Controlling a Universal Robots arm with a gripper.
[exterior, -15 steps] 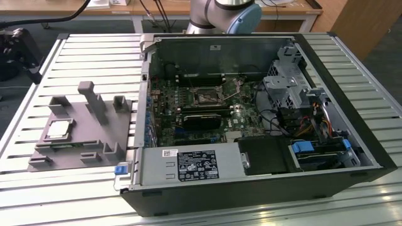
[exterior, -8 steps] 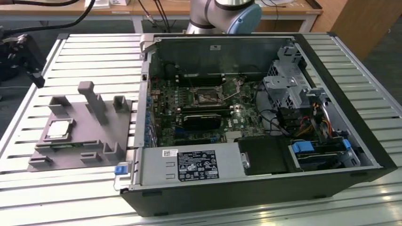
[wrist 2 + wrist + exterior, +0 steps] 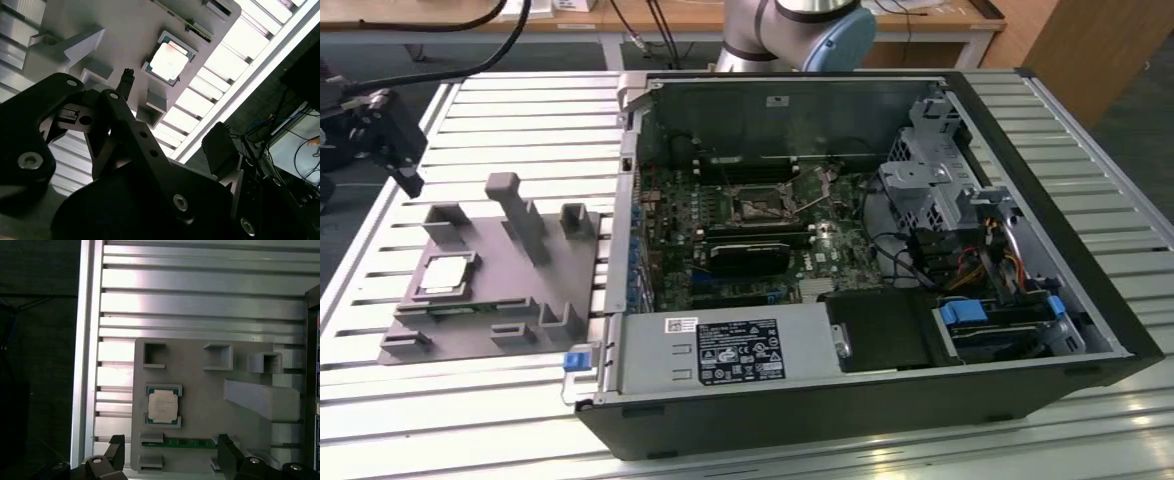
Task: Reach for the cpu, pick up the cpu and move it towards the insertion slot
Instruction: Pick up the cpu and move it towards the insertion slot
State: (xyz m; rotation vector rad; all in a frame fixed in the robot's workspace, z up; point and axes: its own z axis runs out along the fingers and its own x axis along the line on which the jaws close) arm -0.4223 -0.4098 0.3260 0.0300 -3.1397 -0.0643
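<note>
Over the slatted counter, beside the grey tray, my hand hung with its two fingers spread wide and nothing held between them. The cpu lay flat in its square recess on that tray, silvery top up, clear of both fingers. The tray sat just beside the open computer case, on the exterior view's left of it. The insertion slot sat on the board inside the case, well apart from the cpu.
</note>
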